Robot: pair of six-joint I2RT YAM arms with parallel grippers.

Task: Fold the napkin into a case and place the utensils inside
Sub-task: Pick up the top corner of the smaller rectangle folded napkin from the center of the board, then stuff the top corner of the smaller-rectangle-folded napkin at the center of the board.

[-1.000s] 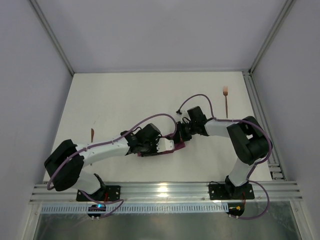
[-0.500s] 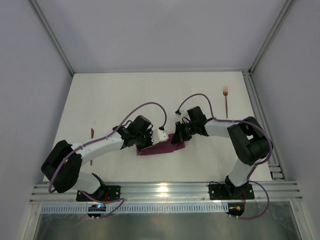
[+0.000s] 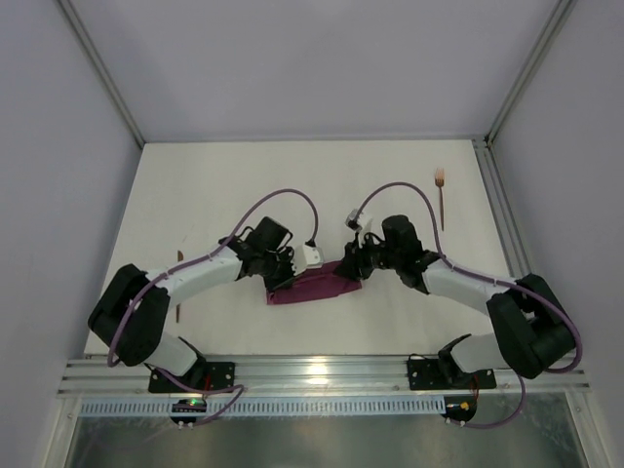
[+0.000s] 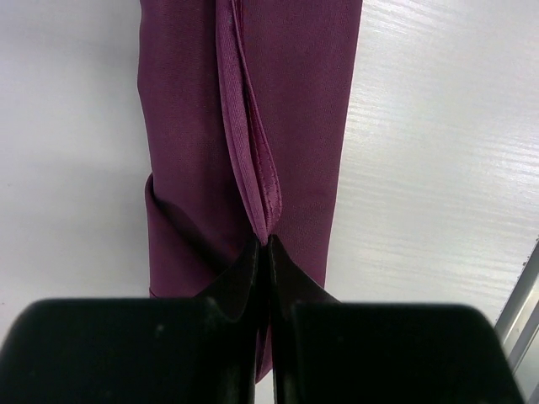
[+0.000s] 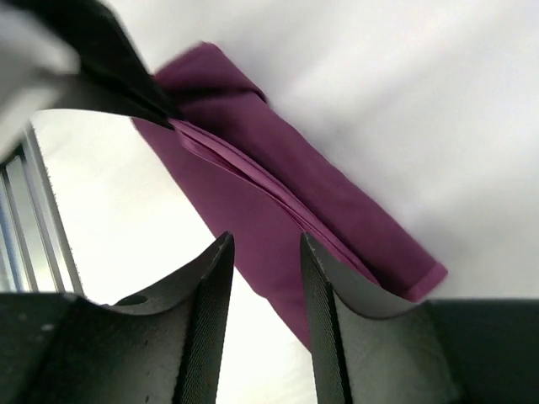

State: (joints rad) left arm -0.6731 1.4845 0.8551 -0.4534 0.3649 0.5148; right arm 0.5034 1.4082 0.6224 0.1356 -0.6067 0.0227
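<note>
Right pincer (image 5: 263,252) has released and now stands half open over the case (image 3: 314,289) at the middle of the worktop (image 3: 244,185); left pincer (image 4: 263,246) clamps its hem. Folding looks complete; the fork (image 3: 441,187), far right, awaits insertion.

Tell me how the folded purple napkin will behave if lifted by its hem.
Probably floppy: the napkin lies in soft layers, and the hem pinched by the left claw bows up. Lifted there, the top layer would likely peel open. It looks light and may slide on the smooth table.
</note>
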